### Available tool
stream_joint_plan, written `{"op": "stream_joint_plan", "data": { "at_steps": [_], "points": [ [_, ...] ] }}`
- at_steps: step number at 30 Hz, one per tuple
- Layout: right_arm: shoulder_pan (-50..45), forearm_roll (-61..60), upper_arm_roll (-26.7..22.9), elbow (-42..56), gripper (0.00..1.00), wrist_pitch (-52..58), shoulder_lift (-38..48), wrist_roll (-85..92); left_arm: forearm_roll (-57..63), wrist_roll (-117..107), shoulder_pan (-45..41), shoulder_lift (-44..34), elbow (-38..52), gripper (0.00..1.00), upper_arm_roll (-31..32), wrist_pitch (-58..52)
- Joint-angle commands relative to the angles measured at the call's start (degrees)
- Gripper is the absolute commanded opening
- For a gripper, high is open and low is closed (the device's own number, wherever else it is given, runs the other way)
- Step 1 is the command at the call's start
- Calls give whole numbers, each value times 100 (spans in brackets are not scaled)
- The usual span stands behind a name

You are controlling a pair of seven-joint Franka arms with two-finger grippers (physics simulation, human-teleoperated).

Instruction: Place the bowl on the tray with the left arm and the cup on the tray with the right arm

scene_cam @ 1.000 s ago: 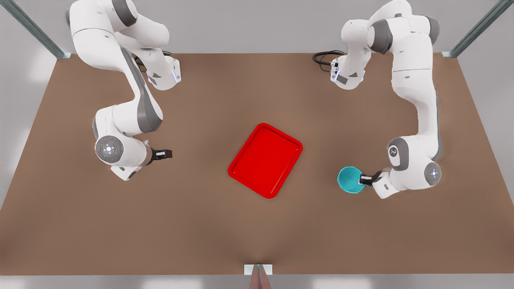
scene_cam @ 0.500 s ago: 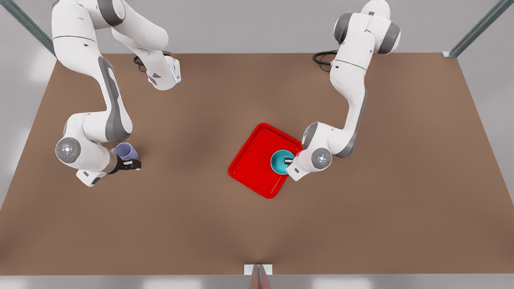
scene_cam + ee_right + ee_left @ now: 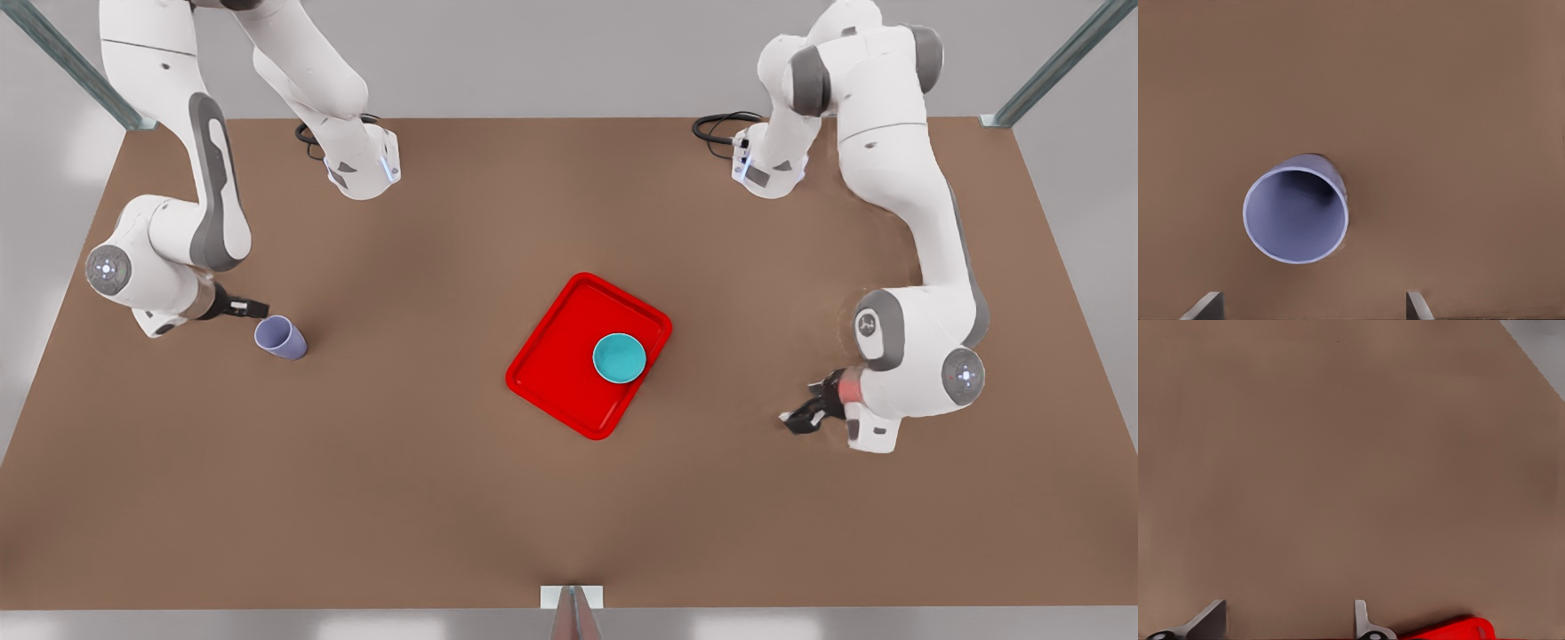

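The turquoise bowl [image 3: 620,358] sits upright on the red tray [image 3: 569,347], toward the tray's side on the front view's right. My left gripper [image 3: 800,418] hovers over bare table well off to the front view's right of the tray, open and holding nothing; in its wrist view the open left gripper [image 3: 1285,628] has a corner of the tray [image 3: 1451,630] beside it. The lavender cup [image 3: 281,339] stands on the table at the front view's left. My right gripper [image 3: 258,309] is just behind it, open. In its wrist view the cup [image 3: 1296,215] lies ahead of the spread right gripper [image 3: 1311,308].
The brown table [image 3: 427,480] stretches wide between cup and tray and toward the near edge. Both arm bases [image 3: 360,169] and black cables [image 3: 716,133] stand at the far edge. Metal frame posts [image 3: 1049,71] rise at the far corners.
The left gripper carried the bowl onto the tray, let it go and pulled back to the front view's right. The right arm swung toward the front view's left, uncovering the cup.
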State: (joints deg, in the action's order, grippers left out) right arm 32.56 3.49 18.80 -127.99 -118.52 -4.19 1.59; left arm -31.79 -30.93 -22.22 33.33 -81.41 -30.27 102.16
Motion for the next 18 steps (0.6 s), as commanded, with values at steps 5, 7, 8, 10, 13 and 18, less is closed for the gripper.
{"op": "stream_joint_plan", "data": {
  "at_steps": [5, 7, 8, 10, 13, 18],
  "points": [
    [119, 64, 9, -209, 100, -294, -205, -88, 1183, 2846, 437, -458, 1030, 100, -506, -767],
    [189, 64, 9, -262, 100, -514, -346, -106, 3345, 3392, 1694, -1900, 197, 100, 1647, -926],
    [163, 64, 9, -262, 100, -602, -398, -141, 3372, 3392, 1694, -2348, -323, 100, 1753, -864],
    [154, 64, 1, -403, 100, -1165, -504, -141, 3355, 3374, 1686, -2437, -508, 100, 1761, -838],
    [163, 64, 0, -491, 100, -1428, -574, -141, 3319, 3374, 1668, -2243, -481, 100, 1761, -855],
    [224, 143, 0, -517, 100, -1481, -697, -141, 3319, 3383, 1668, -2235, -481, 100, 1761, -864]
  ]
}}
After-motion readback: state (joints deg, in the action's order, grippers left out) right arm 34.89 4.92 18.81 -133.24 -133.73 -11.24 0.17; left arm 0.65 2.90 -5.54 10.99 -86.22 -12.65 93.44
